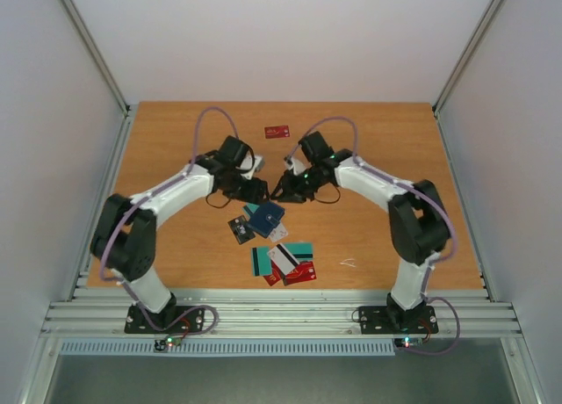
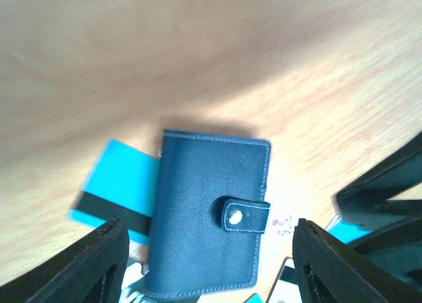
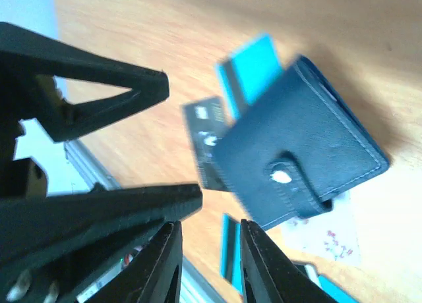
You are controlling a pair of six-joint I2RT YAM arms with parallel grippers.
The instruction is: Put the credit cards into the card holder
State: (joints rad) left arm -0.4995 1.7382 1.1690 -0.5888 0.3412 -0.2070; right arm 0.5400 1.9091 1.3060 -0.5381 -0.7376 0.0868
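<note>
Jaws of my left gripper (image 2: 210,229) stand wide and empty above the card holder (image 2: 198,184); my right gripper (image 3: 210,227) is barely parted, grasping nothing; the holder lies snapped shut on the table (image 1: 395,149) among loose credit cards (image 1: 290,262); none pocketed, so I judge the whole job is left.

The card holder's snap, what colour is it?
The snap is silvery; left wrist view shows it best.
</note>
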